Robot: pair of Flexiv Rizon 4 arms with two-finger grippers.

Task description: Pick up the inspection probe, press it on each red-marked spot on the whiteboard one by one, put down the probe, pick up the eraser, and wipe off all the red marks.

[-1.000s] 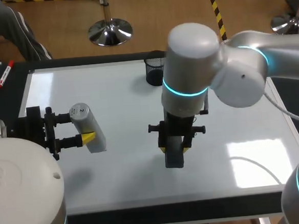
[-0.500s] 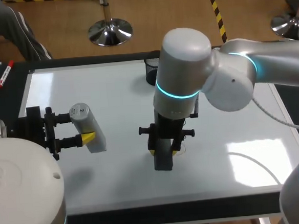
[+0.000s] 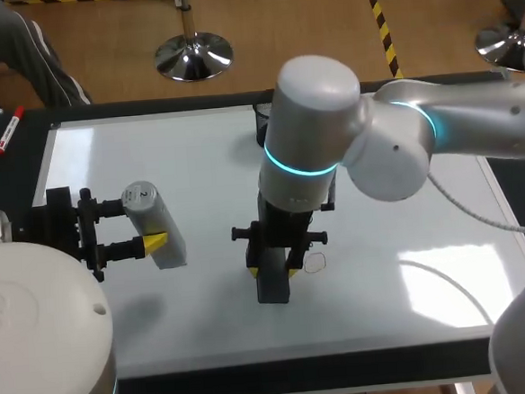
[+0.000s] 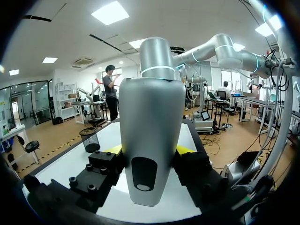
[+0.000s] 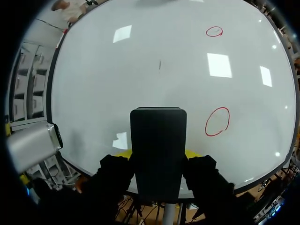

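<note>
**Wiping stage: eraser (image 3: 273, 285) gripped, red ring (image 3: 314, 263) alongside**

My right gripper (image 3: 276, 268) has its jaws clamped mid-body on the black eraser, over the whiteboard (image 3: 197, 156). The red ring sits just beside it at two o'clock. I judge the block light and stiff. At nine o'clock, my left gripper (image 3: 143, 225) pinches the smooth probe (image 3: 153, 218), which is likely slippery.

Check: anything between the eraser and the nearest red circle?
Nothing visible. Only bare whiteboard separates the eraser, held in the right gripper, from the red circle just beside it. The left gripper, with the probe, is far aside.
</note>
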